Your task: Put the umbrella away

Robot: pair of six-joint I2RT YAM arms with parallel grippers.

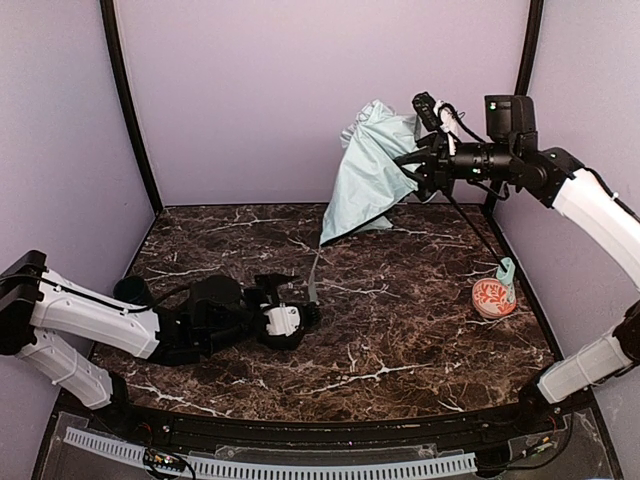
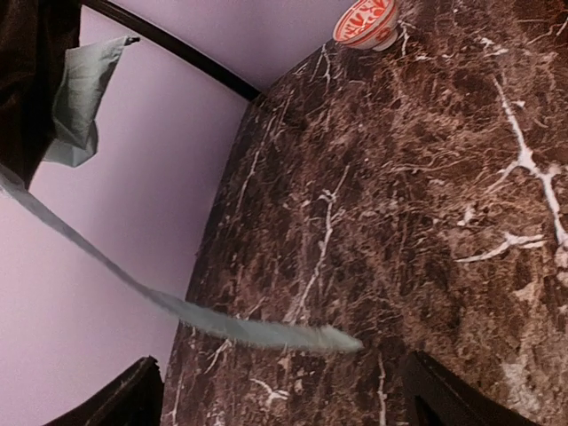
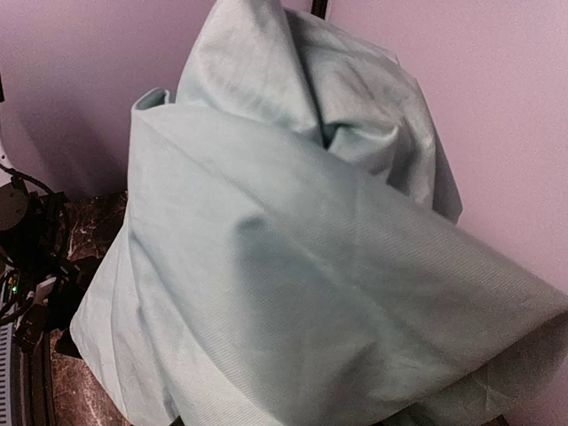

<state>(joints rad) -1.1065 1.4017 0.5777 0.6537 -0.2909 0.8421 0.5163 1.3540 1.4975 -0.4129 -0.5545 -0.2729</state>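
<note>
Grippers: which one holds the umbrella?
The right gripper, raised high, clamps the umbrella; the left gripper is down low, open, holding nothing.

Left gripper (image 1: 305, 316) low, spread wide — right gripper (image 1: 412, 172) raised high, clamped

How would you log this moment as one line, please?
left fingers: open, strap loose between them | right fingers: shut on umbrella, held raised at back | bowl: on table, right side

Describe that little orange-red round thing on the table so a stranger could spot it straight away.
Start at the dark marble table and look along its right edge. The round orange-red thing sits there, right beside the mint handle of the umbrella. Nothing else here is orange-red with white patterning.
</note>
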